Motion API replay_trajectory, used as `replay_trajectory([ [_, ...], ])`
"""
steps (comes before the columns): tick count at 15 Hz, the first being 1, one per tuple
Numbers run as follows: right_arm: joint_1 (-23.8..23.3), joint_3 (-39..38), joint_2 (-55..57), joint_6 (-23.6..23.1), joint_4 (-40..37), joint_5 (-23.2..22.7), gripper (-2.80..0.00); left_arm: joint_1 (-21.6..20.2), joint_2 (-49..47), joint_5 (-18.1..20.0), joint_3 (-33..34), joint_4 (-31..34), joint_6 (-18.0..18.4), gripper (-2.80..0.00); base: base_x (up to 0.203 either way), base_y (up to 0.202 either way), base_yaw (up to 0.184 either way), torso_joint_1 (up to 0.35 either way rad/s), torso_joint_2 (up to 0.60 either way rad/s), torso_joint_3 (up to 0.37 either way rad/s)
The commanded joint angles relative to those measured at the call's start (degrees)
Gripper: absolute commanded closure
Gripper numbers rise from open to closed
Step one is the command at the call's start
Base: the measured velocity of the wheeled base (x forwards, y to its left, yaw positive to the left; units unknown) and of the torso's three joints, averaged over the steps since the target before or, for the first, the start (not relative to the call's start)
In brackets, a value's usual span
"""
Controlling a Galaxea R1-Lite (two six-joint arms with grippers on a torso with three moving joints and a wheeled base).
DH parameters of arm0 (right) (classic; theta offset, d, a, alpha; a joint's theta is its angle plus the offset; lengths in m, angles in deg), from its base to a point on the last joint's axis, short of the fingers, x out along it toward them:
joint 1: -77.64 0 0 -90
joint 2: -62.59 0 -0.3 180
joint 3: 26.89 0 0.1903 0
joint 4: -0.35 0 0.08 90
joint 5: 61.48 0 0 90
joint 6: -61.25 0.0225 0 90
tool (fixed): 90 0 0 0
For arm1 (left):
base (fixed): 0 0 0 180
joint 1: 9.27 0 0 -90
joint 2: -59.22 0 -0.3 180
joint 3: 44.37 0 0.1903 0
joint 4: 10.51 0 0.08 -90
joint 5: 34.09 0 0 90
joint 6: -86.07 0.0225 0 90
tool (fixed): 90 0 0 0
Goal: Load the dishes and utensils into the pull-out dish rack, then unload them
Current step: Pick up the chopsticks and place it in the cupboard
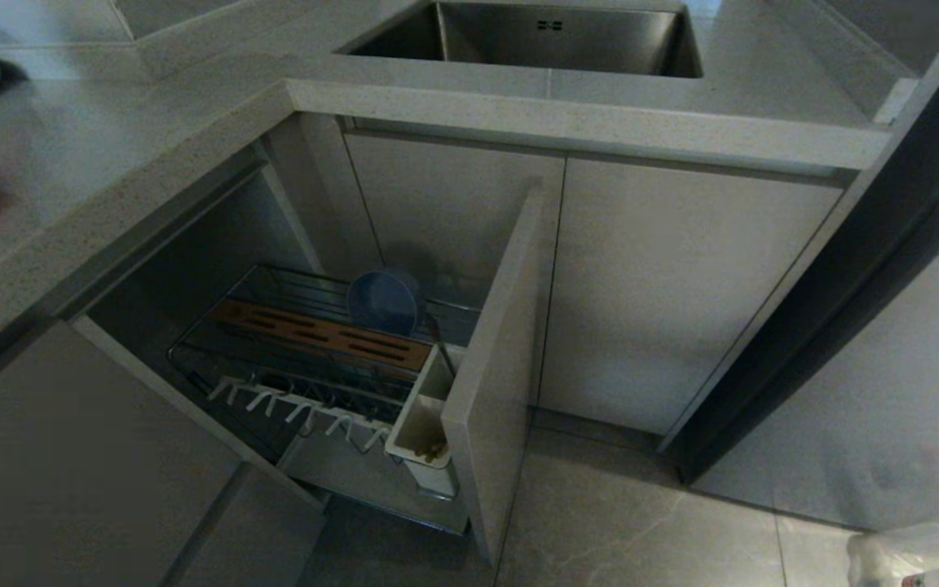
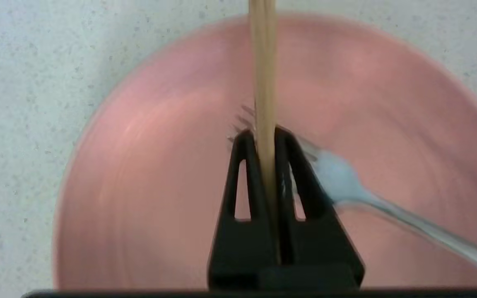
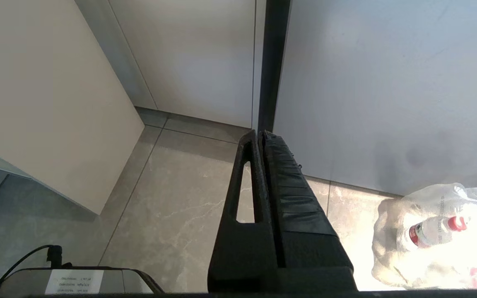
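Below the bench edge, pull-out dish rack point(image 1: 331, 359): drawn out of the corner cabinet beside its beige door front point(image 1: 494, 367), with the wooden strip, the white pegs and the white utensil cup point(image 1: 422, 412) exposed; this is judged to be the destination for what is now gripped.
Bench point(image 2: 23, 103): speckled pale stone, on which the pink plate rests (off to the robot's left, mostly out of the head view).
Pink plate point(image 2: 147, 186): lying flat, with the utensils on it; it should be left undisturbed as the lift is made.
Blue-grey bowl point(image 1: 384, 300): already stood on edge at the back of the rack, so part of the loading is judged done.
Left gripper point(image 2: 265, 138): fingers clamped on the chopsticks, low over the plate.
Right gripper point(image 3: 261, 134): fingers pressed together on nothing, parked over the floor.
Chopsticks point(image 2: 263, 62): pinched between the fingers and running straight out ahead; a straight upward lift is advised, so that both sticks are kept together (whether both are truly caught cannot be told).
Fork point(image 2: 346, 186): lying on the plate, its tines just beside the left fingers; care is needed that it is not dragged or flipped when the chopsticks are raised.
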Motion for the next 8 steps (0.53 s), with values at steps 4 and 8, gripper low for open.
replay_trajectory([
  [4, 0.02, -0.01, 0.00, 0.02, 0.00, 0.00, 0.00, 0.01, 1.22, 0.22, 0.30, 0.22, 0.23, 0.00, 0.000, 0.000, 0.000, 0.000, 0.00, 0.000],
  [8, 0.02, -0.01, 0.00, 0.01, 0.00, 0.00, 0.00, 0.01, 2.56, 0.30, -0.21, 0.06, 0.23, 0.00, 0.000, 0.000, 0.000, 0.000, 0.00, 0.000],
])
